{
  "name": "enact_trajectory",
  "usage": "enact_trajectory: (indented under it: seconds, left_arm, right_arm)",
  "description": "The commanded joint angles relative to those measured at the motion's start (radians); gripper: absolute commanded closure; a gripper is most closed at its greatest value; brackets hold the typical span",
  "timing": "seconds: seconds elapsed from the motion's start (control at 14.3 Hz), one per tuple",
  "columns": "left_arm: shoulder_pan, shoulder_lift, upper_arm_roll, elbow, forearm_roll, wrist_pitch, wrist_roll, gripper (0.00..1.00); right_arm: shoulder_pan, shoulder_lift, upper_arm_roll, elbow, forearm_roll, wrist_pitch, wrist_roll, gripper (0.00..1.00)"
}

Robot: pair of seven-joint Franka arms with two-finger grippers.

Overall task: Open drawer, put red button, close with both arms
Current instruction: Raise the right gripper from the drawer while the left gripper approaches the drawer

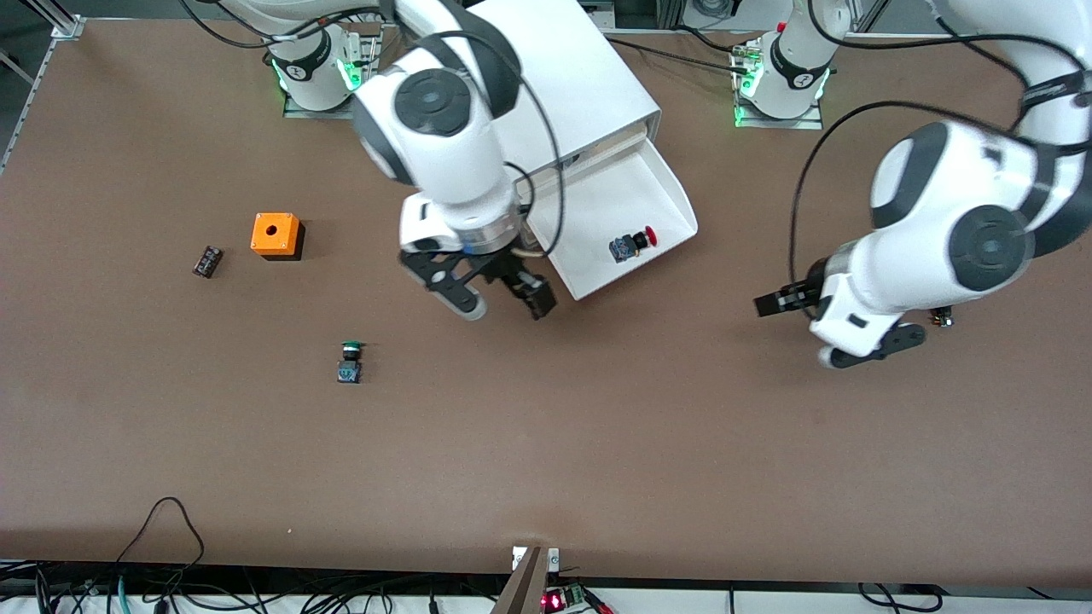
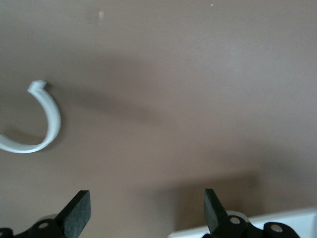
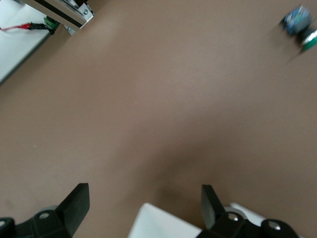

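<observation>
The drawer (image 1: 661, 183) stands pulled out of the white cabinet (image 1: 589, 77). The red button (image 1: 633, 245) lies on its side in the drawer, near its front edge. My right gripper (image 1: 508, 309) is open and empty, over the table beside the drawer's front corner toward the right arm's end. That white corner (image 3: 163, 225) shows between the fingers (image 3: 77, 206) in the right wrist view. My left gripper (image 1: 793, 333) is open and empty, over bare table toward the left arm's end, apart from the drawer. Its fingers (image 2: 79, 210) frame brown table.
A green-capped button (image 1: 350, 362) lies on its side on the table nearer the front camera; it also shows in the right wrist view (image 3: 299, 27). An orange box with a hole (image 1: 275, 234) and a small dark part (image 1: 207, 261) lie toward the right arm's end. A white curved strip (image 2: 47, 119) lies on the table.
</observation>
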Motion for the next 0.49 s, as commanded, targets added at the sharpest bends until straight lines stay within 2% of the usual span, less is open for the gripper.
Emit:
enact_trajectory:
  seconds: [0.0,0.21,0.42]
  left_arm:
    - [-0.036,-0.005,0.000,-0.093,0.031,0.160,-0.096,0.00]
    - [-0.062,0.021,0.000,-0.142,0.031,0.274,-0.168,0.00]
    - [-0.100,0.029,0.001,-0.237,0.072,0.404,-0.280,0.00]
  right_arm:
    - [-0.118,-0.058,0.011,-0.046,0.056,-0.073,-0.253,0.00]
    - [-0.241,-0.111,0.009,-0.111,0.095,-0.104,-0.515,0.00]
    - [-0.342,-0.181,0.009,-0.222,0.101,-0.107,-0.637,0.00]
